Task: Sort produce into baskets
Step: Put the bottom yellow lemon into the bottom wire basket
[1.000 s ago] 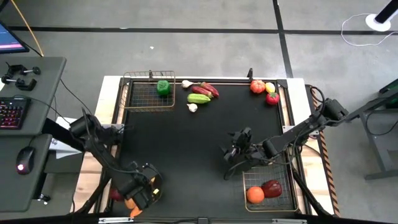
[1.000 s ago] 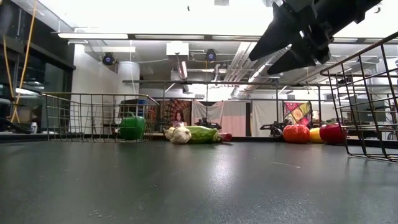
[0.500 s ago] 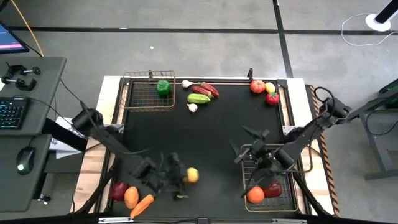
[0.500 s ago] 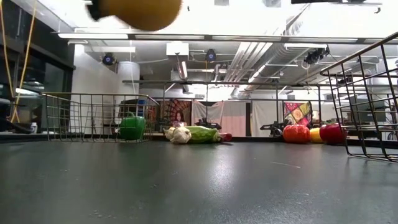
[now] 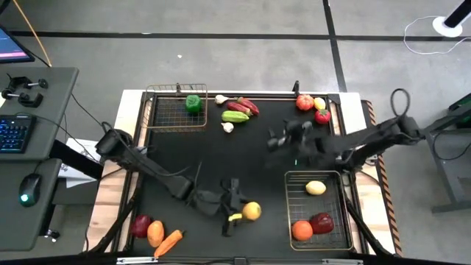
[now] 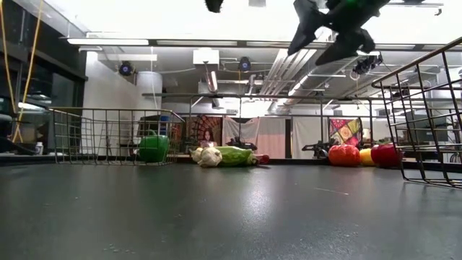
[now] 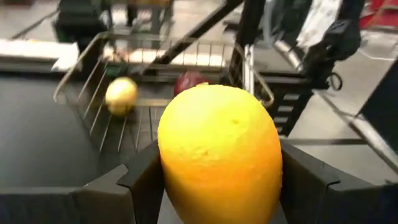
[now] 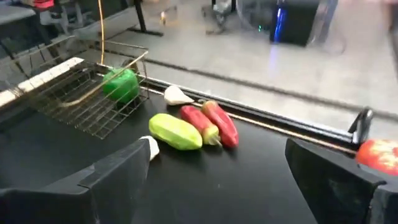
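Observation:
My left gripper [image 5: 244, 213] is shut on a yellow lemon [image 5: 252, 211] above the table's near middle, left of the silvery basket [image 5: 288, 213]. That basket holds another lemon [image 5: 315, 188], an orange [image 5: 302, 230] and a dark-red apple [image 5: 321, 222]. My right gripper [image 5: 278, 140] is open and empty above the table's middle right, just beyond that basket; its fingers stand wide apart in its wrist view [image 8: 217, 186]. The coppery basket [image 5: 163, 124] at the far left holds a green pepper [image 5: 193, 103]. My left gripper pinches the lemon's two sides [image 7: 180, 180] between its two fingers [image 7: 144, 183]. The fingers come about level from the table's left, pointing at the silvery basket [image 7: 81, 74]. The lemon is lifted clear of the table.
Garlic [image 5: 221, 99], red pieces [image 5: 243, 107], a green piece [image 5: 235, 116] and more garlic [image 5: 227, 127] lie at the far middle. A red fruit [image 5: 305, 102], a lemon [image 5: 319, 104] and a red piece [image 5: 322, 116] lie at the far right. An apple [image 5: 140, 224], an orange [image 5: 155, 233] and a carrot [image 5: 168, 242] lie near left.
My left gripper has carried the lemon from the near left corner toward the table's right edge, clear of the table. My right gripper has gone over the silvery basket, then toward the far edge; a lemon now lies in that basket that was not there before.

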You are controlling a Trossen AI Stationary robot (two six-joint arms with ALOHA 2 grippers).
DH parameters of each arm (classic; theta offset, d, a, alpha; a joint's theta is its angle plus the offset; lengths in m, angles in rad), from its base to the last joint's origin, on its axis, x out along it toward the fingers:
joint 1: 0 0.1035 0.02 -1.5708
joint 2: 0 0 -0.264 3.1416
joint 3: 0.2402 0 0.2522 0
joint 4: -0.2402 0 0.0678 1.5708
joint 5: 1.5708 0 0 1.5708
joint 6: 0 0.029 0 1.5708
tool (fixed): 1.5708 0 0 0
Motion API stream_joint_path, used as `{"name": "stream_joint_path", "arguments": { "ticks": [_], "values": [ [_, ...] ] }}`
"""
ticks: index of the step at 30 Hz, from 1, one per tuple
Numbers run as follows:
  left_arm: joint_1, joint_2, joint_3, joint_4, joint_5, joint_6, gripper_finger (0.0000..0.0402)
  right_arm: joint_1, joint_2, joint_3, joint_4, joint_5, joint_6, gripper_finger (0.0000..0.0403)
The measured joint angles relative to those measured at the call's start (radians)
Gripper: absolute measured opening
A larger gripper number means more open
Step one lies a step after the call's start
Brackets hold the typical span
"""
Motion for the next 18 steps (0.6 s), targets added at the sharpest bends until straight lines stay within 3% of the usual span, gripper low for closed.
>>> {"name": "stream_joint_path", "arguments": {
  "ticks": [4,8,18],
  "values": [
    [0.06,0.056,0.0,0.168,0.097,0.077,0.0228,-0.125,-0.07,0.0,0.07,-0.159,-0.143,0.0367],
    [0.125,0.136,0.006,0.344,0.176,0.139,0.0229,-0.17,-0.131,0.0,0.11,-0.273,-0.222,0.0367],
    [0.279,0.33,0.27,0.351,0.289,0.219,0.023,-0.136,-0.213,0.0,0.098,-0.292,-0.24,0.0367]
  ]
}}
